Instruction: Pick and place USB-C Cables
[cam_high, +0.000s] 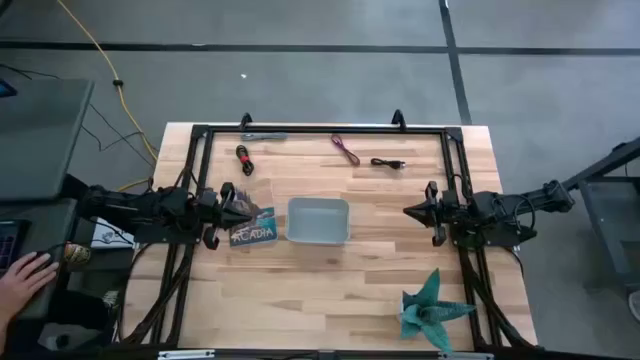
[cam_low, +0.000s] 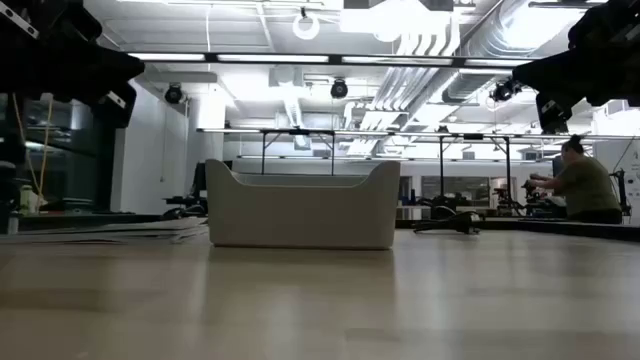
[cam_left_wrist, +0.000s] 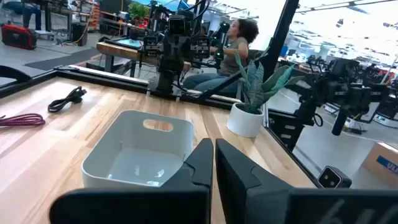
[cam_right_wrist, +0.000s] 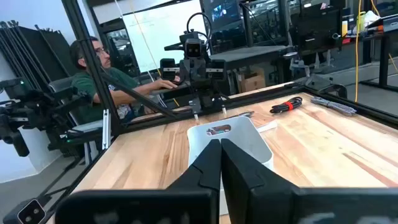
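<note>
The grey tray (cam_high: 318, 221) stands at the table's middle. Four small cables lie beyond it toward the far edge: the black-and-red one (cam_high: 244, 158), the grey one (cam_high: 263, 135), the purple one (cam_high: 345, 149) and the black one (cam_high: 388, 163). My left gripper (cam_high: 250, 210) hovers shut just left of the tray, above a printed card. My right gripper (cam_high: 407, 211) hovers shut to the tray's right. The left wrist view shows the tray (cam_left_wrist: 140, 152), the purple cable (cam_left_wrist: 22, 120) and the black cable (cam_left_wrist: 67, 98). The right wrist view shows the black-and-red cable (cam_right_wrist: 287, 106) and the grey cable (cam_right_wrist: 333, 104).
A printed card (cam_high: 253, 230) lies left of the tray. A potted green plant (cam_high: 432, 308) stands near the table's near right corner. A black frame (cam_high: 320, 128) runs around the table. A person's hand (cam_high: 25, 275) rests off the table's left side. People sit beyond the table (cam_low: 580, 185).
</note>
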